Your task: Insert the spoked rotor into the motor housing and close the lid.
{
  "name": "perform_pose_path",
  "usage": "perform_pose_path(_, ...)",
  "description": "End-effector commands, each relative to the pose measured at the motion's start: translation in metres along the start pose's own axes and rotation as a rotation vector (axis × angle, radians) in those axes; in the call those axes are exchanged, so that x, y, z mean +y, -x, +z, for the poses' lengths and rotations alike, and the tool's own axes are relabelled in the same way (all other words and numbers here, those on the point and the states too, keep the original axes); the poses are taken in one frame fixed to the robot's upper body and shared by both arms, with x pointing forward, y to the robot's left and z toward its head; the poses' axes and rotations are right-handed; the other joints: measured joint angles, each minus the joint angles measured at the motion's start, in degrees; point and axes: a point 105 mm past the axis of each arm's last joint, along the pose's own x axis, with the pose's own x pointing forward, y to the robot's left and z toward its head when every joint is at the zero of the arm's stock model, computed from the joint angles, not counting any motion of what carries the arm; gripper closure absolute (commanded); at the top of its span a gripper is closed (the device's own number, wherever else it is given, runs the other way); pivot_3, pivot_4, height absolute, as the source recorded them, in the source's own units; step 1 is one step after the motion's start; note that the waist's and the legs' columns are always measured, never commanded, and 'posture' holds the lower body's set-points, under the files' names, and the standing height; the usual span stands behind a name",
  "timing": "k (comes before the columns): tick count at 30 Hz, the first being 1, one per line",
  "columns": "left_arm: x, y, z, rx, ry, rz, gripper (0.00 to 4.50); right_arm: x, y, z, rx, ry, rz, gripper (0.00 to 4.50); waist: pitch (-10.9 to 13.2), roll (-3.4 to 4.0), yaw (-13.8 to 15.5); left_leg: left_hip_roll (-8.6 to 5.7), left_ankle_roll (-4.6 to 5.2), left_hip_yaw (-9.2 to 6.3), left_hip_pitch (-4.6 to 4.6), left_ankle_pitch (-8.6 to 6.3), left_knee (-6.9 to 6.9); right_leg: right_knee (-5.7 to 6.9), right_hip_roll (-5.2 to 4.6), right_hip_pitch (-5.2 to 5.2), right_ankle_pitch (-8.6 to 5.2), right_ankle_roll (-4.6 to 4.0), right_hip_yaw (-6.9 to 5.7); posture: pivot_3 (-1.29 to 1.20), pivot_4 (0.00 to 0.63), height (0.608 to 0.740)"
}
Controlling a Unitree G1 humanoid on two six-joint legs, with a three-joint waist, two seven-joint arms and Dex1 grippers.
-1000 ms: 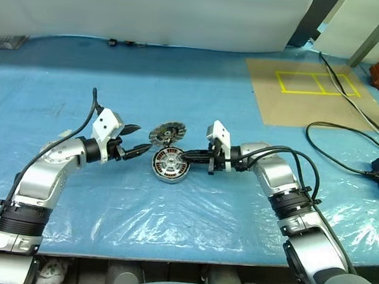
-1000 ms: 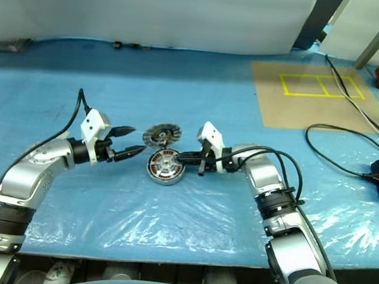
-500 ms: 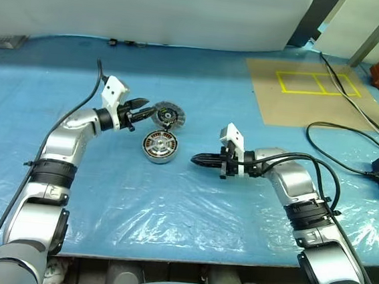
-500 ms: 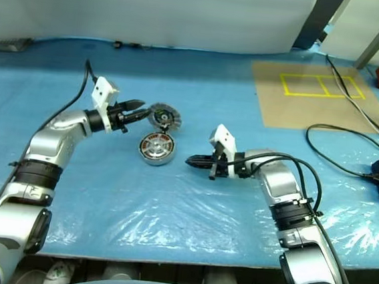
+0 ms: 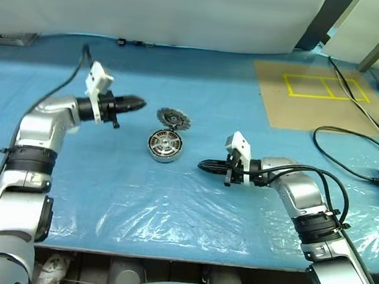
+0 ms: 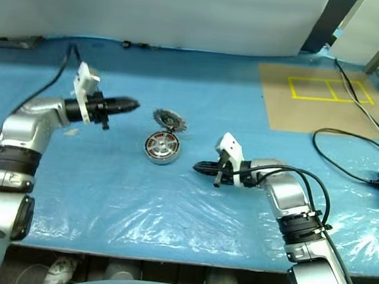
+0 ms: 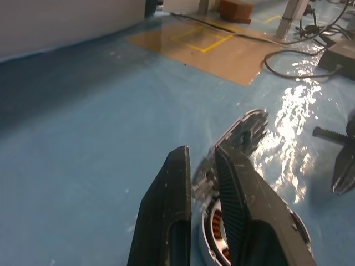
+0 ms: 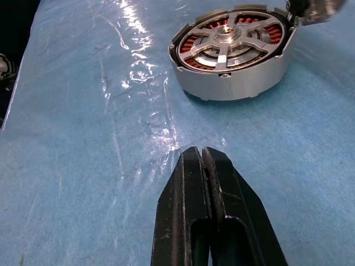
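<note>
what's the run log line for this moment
spoked rotor: seated in motor housing | lid: open, propped | right end effector: shut, empty

Motor housing (image 5: 165,144) on table sheet (image 5: 170,207), spoked rotor (image 8: 228,41) seated inside it. Lid (image 5: 173,118) just behind housing, tilted up at its far rim. Left gripper (image 5: 138,101) left of and behind housing, apart. Right gripper (image 5: 203,164) right of housing, slightly nearer, apart.

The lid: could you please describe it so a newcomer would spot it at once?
On the blue sheet, between the two grippers, sits the grey round housing with copper windings. The lid is the finned silver disc with a dark hub, standing tilted at the housing's far edge.
</note>
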Motion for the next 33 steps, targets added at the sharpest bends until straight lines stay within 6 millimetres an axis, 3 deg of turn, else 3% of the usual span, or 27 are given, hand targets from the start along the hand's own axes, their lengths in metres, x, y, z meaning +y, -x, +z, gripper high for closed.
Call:
perform_pose_path(1,0.01,-0.01,0.026,-0.097,-0.048,0.037,3.71,-0.001,0.002,0.007,-0.016,0.033,-0.007,4.5,0.0,0.0,0.01,-0.01,0.0,0.0,-0.06,0.0,-0.04,0.0,0.0,0.0,0.05,0.08,-0.01,0.0,0.15,0.74)
perform_pose_path(4,0.025,-0.023,0.049,-0.176,-0.057,0.125,3.71,-0.001,0.001,0.004,-0.008,0.033,-0.01,4.5,0.06,-0.1,0.08,0.0,0.0,-0.02,-0.17,0.01,-0.05,-0.03,0.01,-0.02,0.11,0.18,-0.05,0.0,0.15,0.74)
perform_pose_path(6,0.035,-0.034,0.054,-0.18,-0.056,0.171,3.71,0.001,0.0,0.003,-0.006,0.033,-0.008,4.5,0.11,-0.18,0.14,0.0,0.01,-0.07,-0.23,0.02,-0.02,-0.05,0.02,-0.03,0.11,0.19,-0.07,0.0,0.15,0.74)
perform_pose_path(9,0.04,-0.053,0.051,-0.142,-0.095,0.2,4.34,0.003,-0.002,0.001,-0.002,0.032,-0.004,4.5,0.12,-0.19,0.15,-0.02,0.0,-0.07,-0.22,0.01,-0.02,-0.09,0.01,0.0,0.11,0.19,-0.05,0.0,0.15,0.74)
perform_pose_path(12,0.026,-0.074,0.048,-0.103,-0.14,0.099,4.44,0.004,-0.003,-0.001,0.005,0.031,-0.003,4.5,0.13,-0.2,0.42,-0.03,0.0,-0.08,-0.24,0.01,-0.04,-0.1,0.01,0.0,0.12,0.2,-0.05,0.0,0.15,0.74)
perform_pose_path(17,-0.02,-0.095,0.023,0.062,-0.143,-0.268,4.44,0.006,-0.004,-0.003,0.008,0.025,-0.016,4.5,0.29,-0.3,1.02,-0.03,0.01,-0.07,-0.25,0.02,-0.04,-0.09,0.02,-0.02,0.13,0.21,-0.05,0.0,0.15,0.74)
perform_pose_path(20,-0.034,-0.098,0.011,0.146,-0.17,-0.383,4.44,0.007,-0.003,-0.005,0.008,0.017,-0.035,4.5,0.37,-0.33,1.09,-0.03,0.0,-0.07,-0.25,0.02,-0.03,-0.09,0.01,-0.02,0.13,0.21,-0.04,0.0,0.15,0.74)
perform_pose_path(24,-0.037,-0.093,-0.003,0.244,-0.218,-0.436,4.44,0.009,-0.002,-0.009,0.01,0.005,-0.054,4.5,0.41,-0.32,1.09,-0.03,-0.01,-0.09,-0.24,0.01,-0.03,-0.08,0.01,-0.01,0.13,0.21,-0.04,0.0,0.15,0.74)
perform_pose_path(33,-0.045,-0.063,-0.057,0.487,-0.4,-0.601,4.44,0.005,-0.002,-0.009,0.002,-0.003,-0.089,4.5,0.44,-0.3,1.09,-0.03,-0.01,-0.1,-0.22,0.01,-0.03,-0.06,0.01,0.0,0.14,0.23,-0.04,0.0,0.15,0.74)
